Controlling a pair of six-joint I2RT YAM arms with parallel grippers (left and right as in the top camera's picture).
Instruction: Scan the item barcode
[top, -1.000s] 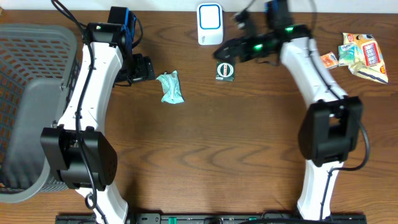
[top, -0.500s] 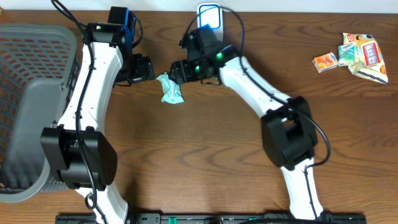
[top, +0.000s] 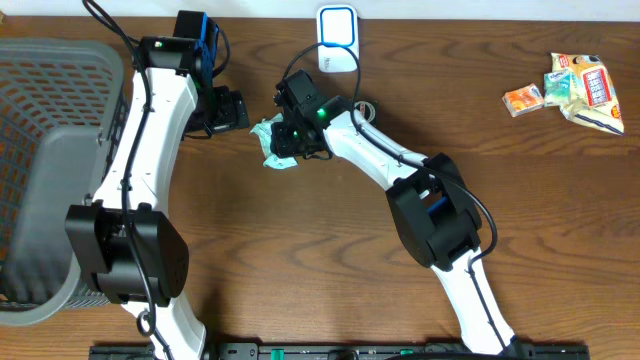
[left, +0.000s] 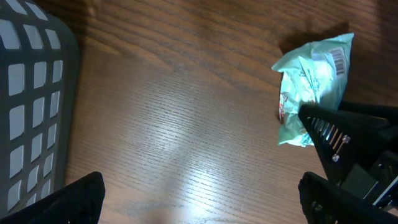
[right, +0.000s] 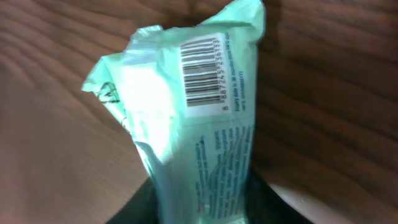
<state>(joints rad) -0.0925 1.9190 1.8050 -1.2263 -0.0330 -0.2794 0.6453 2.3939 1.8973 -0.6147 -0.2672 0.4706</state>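
Observation:
The item is a crumpled mint-green packet (top: 267, 147) left of the table's middle, its barcode (right: 202, 71) facing up in the right wrist view. My right gripper (top: 286, 140) has come across from the right, and its dark fingers press both sides of the packet (right: 199, 118). The left wrist view shows the packet (left: 311, 81) low over the wood with the right gripper's finger (left: 348, 127) on it. My left gripper (top: 238, 110) hangs open just left of the packet, nothing between its fingertips (left: 202, 199). The white scanner (top: 337, 38) stands at the back edge.
A large grey basket (top: 40, 100) fills the left end of the table and shows beside my left gripper as slotted wall (left: 31, 93). At the far right lie an orange packet (top: 522, 99) and a pile of snack packets (top: 580, 85).
My right arm swung from the back right over to the green packet and its jaws closed on it. The small round item by the scanner is now partly hidden by the right arm. The left arm stayed put.

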